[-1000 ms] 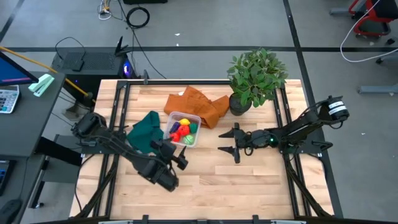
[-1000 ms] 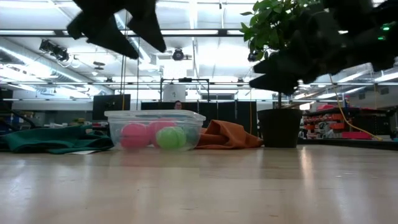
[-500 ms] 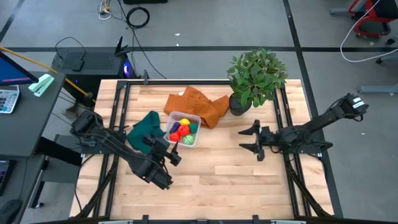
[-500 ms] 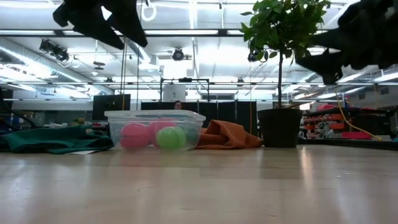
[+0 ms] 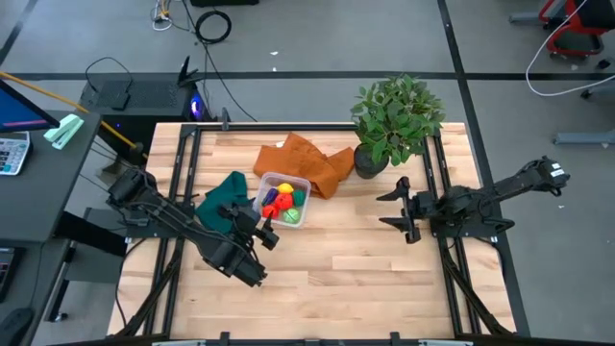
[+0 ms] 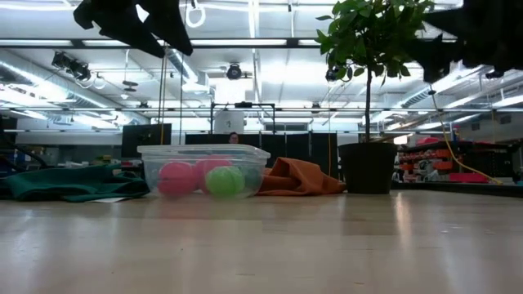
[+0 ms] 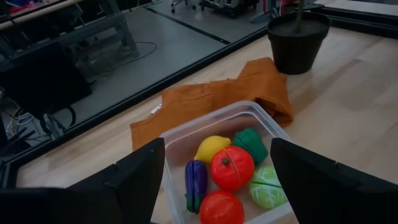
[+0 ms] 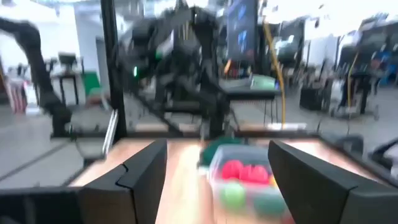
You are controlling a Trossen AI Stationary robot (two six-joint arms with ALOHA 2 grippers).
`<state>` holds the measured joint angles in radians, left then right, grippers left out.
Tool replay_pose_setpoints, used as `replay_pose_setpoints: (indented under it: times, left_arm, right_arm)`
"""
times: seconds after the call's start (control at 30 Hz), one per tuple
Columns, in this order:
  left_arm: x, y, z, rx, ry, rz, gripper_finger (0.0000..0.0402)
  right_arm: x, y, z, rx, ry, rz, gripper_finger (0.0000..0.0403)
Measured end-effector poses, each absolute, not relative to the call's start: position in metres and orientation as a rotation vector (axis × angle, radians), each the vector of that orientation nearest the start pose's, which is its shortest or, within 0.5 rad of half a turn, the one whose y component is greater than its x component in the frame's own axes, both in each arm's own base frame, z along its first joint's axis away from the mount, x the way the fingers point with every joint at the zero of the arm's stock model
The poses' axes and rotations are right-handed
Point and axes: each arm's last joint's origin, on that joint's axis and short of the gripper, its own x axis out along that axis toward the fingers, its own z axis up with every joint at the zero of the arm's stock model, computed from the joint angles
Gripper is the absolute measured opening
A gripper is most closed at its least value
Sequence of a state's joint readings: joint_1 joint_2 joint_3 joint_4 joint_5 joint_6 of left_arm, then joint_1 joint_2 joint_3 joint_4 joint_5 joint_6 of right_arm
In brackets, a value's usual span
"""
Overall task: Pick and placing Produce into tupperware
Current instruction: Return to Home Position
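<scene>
— Where's the produce (image 5: 282,201)?
— In the box (image 5: 293,177), frame centre. Left tool (image 5: 268,231) and right tool (image 5: 393,207) gape wide, empty.
— Risk?
— Left tool sits close; a low swing could clip the box.

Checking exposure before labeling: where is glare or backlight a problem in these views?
Low view: bright ceiling lights glare behind the plant. Left wrist view: even light, produce in the tupperware reads clearly. High view: even, no glare on the table.
</scene>
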<state>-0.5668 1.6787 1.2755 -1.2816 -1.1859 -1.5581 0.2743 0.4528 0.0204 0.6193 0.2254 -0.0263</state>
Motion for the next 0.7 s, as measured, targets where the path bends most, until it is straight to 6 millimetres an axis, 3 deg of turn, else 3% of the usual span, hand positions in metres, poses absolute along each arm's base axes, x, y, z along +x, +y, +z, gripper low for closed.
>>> replay_pose_setpoints:
  times: [0.17, 0.7]
  left_arm:
    - [0.260, -0.127, 0.247, -0.079, 0.413, 1.031, 0.0297]
    - [0.261, -0.125, 0.247, -0.086, 0.418, 1.037, 0.0297]
  right_arm:
    - [0.125, 0.019, 0.182, 0.039, -0.112, 0.056, 0.0240]
    - [0.122, -0.003, 0.188, 0.028, -0.177, 0.021, 0.0219]
